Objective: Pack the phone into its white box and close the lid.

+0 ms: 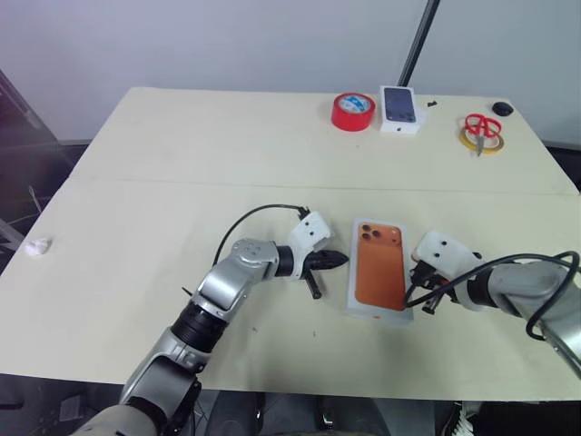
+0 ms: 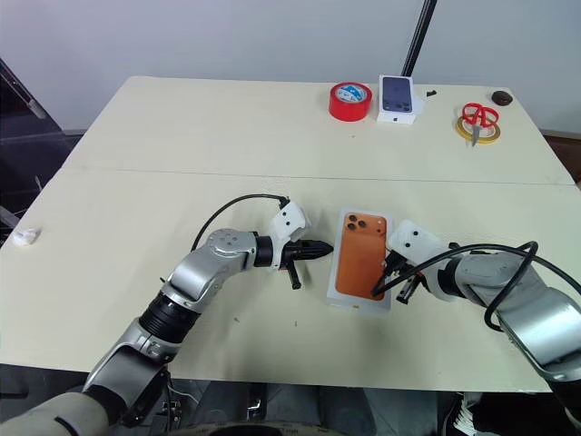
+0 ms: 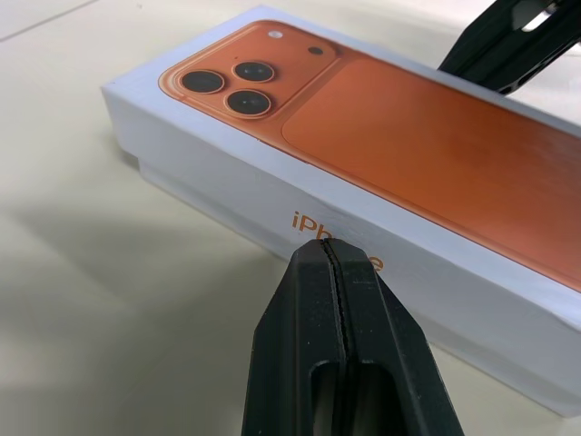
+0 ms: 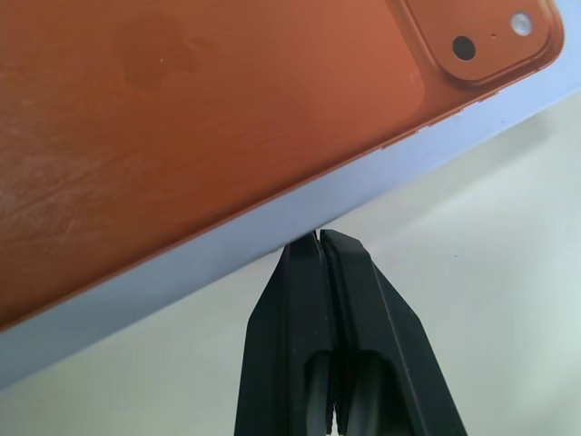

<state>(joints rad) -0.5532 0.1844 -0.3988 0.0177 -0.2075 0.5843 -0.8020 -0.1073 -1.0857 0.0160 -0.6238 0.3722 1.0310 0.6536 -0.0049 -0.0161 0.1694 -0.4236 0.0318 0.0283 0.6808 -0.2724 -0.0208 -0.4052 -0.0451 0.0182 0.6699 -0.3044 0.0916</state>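
- I see the lid (image 1: 379, 266), orange phone print upward, seated over the white box (image 3: 195, 195) on the table (image 1: 182, 163), between both arms.
- My left gripper (image 3: 334, 257) is fully closed, empty, tips at the lid's side wall.
- My right gripper (image 4: 320, 243) is likewise closed, empty, tips against the opposite edge.

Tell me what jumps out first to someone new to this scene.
The lid with its orange phone picture lies at the table's near middle. The shut left gripper and shut right gripper flank it, tips at its long sides. A red tape roll sits at the far edge.
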